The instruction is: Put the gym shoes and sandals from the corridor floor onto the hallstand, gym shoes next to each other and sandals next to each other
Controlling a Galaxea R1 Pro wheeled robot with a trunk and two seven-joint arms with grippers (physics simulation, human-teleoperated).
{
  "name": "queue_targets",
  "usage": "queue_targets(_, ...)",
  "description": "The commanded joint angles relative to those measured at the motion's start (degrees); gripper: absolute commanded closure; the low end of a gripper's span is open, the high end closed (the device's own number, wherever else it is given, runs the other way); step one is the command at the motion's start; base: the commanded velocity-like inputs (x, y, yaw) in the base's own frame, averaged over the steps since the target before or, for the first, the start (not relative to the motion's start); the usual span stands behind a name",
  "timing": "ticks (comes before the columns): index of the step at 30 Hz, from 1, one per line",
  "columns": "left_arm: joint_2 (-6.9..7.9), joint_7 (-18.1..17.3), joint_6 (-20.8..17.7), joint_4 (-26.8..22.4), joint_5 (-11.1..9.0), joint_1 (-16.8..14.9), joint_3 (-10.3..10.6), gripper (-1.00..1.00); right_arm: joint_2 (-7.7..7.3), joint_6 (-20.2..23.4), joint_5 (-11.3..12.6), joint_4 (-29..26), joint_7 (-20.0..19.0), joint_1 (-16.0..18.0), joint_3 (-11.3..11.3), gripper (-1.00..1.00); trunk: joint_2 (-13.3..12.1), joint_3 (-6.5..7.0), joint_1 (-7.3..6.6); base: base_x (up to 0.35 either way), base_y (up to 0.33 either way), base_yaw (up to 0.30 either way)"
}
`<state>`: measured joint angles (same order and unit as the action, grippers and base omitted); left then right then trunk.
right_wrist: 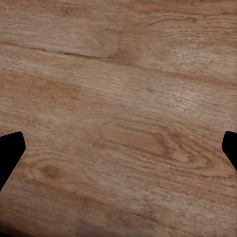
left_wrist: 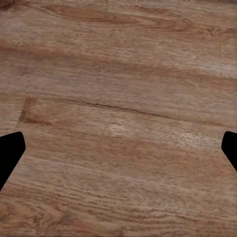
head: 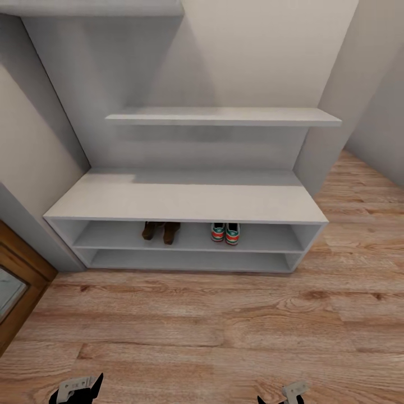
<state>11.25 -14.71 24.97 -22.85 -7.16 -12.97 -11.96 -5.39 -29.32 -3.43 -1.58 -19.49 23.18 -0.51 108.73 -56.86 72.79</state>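
The shoe rack (head: 185,202) stands against the wall. On its upper shelf the 2 sandals (head: 160,231) sit side by side, with the 2 gym shoes (head: 225,232) together to their right, a gap between the pairs. Both the left gripper (left_wrist: 118,148) and the right gripper (right_wrist: 118,148) hang spread wide and empty over the wood floor (head: 224,325).

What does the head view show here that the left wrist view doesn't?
Head view: the hallstand with the sandals and the gym shoes paired on its upper open shelf, plus a floating wall shelf. Left wrist view: the left end effector open, its dark fingertips spread over bare planks. Both: the corridor floor.
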Motion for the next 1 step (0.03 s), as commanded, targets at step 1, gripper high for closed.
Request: queue_targets(1, -0.01, -0.58, -0.01, 0.07, -0.59, -0.03, -0.17, -1.0, 0.0, -0.21, -0.35, 0.04, -0.02, 0.03, -0.1, -1.0, 0.02, -0.04, -0.01, 0.0, 0.0, 0.0)
